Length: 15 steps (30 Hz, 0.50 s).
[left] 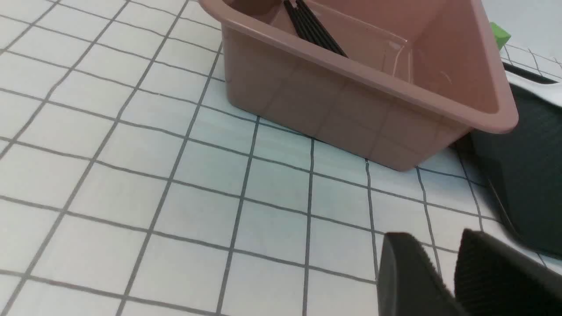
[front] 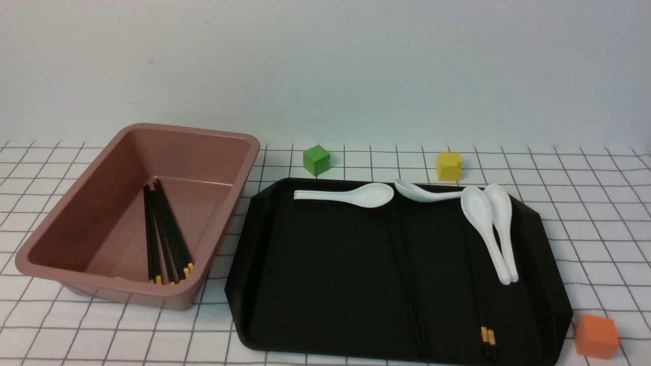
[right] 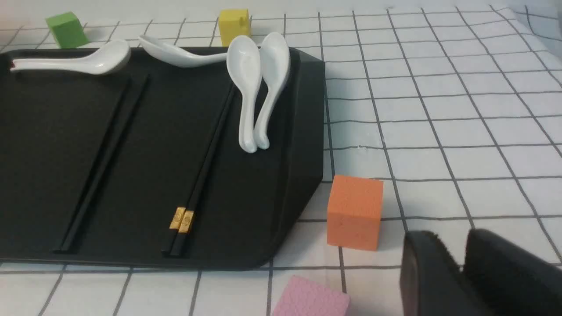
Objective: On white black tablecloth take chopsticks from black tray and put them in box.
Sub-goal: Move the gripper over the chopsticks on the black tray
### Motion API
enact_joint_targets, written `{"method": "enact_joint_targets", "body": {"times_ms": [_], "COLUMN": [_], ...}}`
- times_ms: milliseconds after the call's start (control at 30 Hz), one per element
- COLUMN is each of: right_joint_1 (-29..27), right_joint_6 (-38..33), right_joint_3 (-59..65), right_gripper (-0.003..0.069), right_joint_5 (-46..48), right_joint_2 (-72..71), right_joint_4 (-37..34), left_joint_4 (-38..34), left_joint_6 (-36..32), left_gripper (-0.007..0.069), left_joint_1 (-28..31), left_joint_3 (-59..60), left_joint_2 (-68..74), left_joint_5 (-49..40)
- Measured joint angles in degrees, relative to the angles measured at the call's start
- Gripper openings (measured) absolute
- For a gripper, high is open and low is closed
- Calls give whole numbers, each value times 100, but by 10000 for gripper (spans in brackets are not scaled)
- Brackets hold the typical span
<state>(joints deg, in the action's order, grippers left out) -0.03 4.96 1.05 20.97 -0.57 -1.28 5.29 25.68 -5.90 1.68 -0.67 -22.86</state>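
Note:
The black tray (front: 325,284) lies on the checked tablecloth (front: 600,203), right of the pinkish-brown box (front: 203,133). Several black chopsticks (front: 165,239) lie inside the box, gold bands toward me. On the tray, one pair of chopsticks (right: 204,162) with gold bands lies beside the spoons and another pair (right: 103,162) lies nearer the middle. My right gripper (right: 448,232) hovers over cloth beside the tray's near right corner, its fingers slightly apart and empty. My left gripper (left: 437,235) hovers over cloth in front of the box (left: 351,96), also slightly apart and empty. Neither arm shows in the front view.
Several white spoons (front: 488,229) lie along the tray's far and right side. A green cube (front: 316,160) and a yellow cube (front: 448,166) stand behind the tray. An orange cube (right: 354,210) sits by the tray's near right corner, a pink block (right: 311,298) nearer still.

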Motion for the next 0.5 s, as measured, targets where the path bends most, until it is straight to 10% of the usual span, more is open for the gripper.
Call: {"method": "enact_joint_targets", "body": {"times_ms": [500], "right_joint_1": [0], "right_joint_6": [0], "right_joint_3": [0], "right_gripper": [169], "right_joint_5": [0], "right_joint_2": [0], "right_joint_4": [0], "left_joint_4": [0], "left_joint_6": [0], "left_gripper": [191], "left_joint_1": [0], "left_joint_3": [0], "left_joint_2": [0], "left_joint_5": [0]}}
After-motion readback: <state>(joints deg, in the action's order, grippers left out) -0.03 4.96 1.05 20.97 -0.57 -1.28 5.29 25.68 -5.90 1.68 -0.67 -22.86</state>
